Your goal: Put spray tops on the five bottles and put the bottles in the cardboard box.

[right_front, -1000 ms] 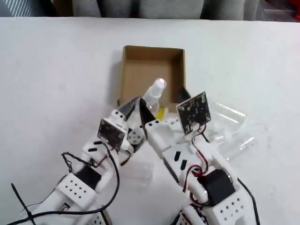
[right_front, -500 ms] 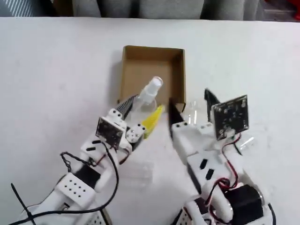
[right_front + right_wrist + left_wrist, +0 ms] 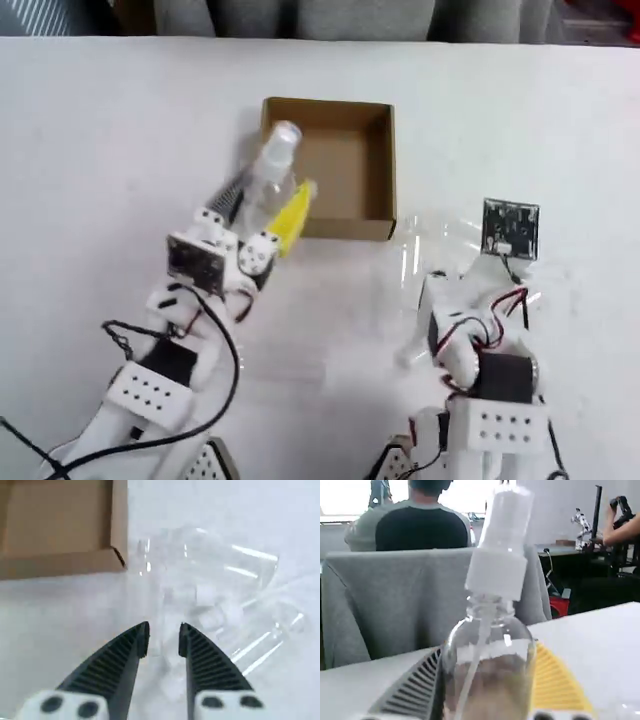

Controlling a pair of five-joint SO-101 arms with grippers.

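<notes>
Box: your way into the open-topped brown cardboard box (image 3: 340, 228) is from above | left wall: clear spray-topped bottle (image 3: 268, 175) hangs over it | right corner: heap of clear plastic bottles (image 3: 470, 245) blocks you.

White table (image 3: 120, 130) with cardboard box (image 3: 345, 165) and loose clear bottles (image 3: 215, 570)

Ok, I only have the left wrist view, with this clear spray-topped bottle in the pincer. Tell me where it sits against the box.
Observer: The clear plastic bottle with the white spray top, shut in the left pincer, leans over the left wall of the brown cardboard box.
Operator: Now report the other arm.
Observer: The right pincer is open, above the table to the right of the box.
Operator: Say what's under it.
Observer: Loose clear bottles lying on the white table.
</notes>
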